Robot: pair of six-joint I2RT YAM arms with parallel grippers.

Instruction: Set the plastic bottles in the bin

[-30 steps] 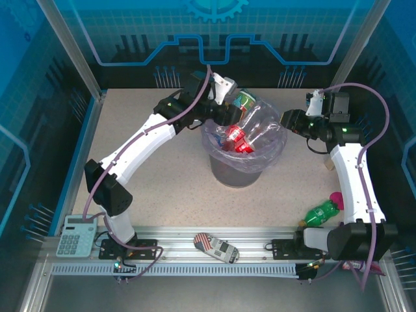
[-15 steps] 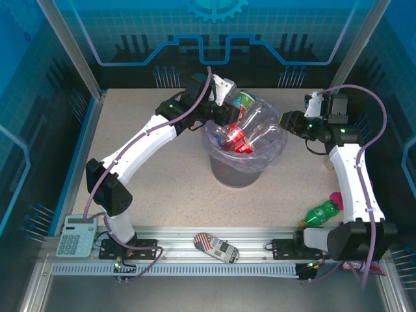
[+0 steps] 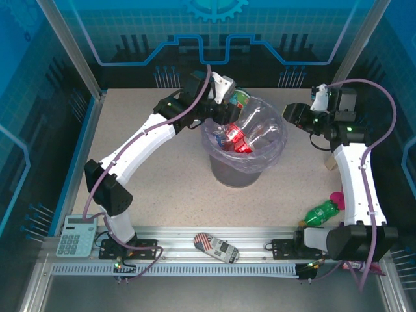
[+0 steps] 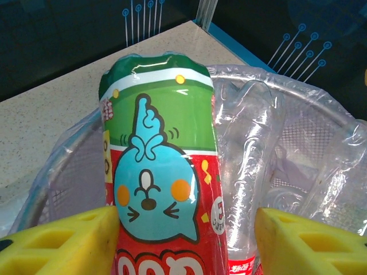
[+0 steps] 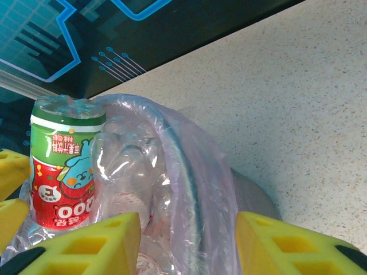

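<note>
- Yellow pads of the left gripper are standing apart, their gap holding steady. We're reading that as released: jaws open, nothing clamped.
- Btwn them the green-label bottle is standing upright just inside the bin's far-left rim. One pad is just beside it, the other well off. A clear bottle is leaning on its right side.
- We're seeing the bin mid-table w/ its lavender bag bulging and red-label bottles lying piled inside. The clear one on top looks shifted a little vs a sec ago, prob. settling.
- The right gripper is hanging open + empty at the bin's right rim, w/ only bag btwn its pads. In the top view it's pulling back and up from the rim vs half a sec ago.
- Far right, by the arm base, a solid green bottle is lying on the table. Not one of ours, so we're leaving it.
- We're judging the task nearly done: every clear bottle we're spotting is in the bin. The left arm just needs lifting clear w/o dragging the green-label bottle out.
</note>
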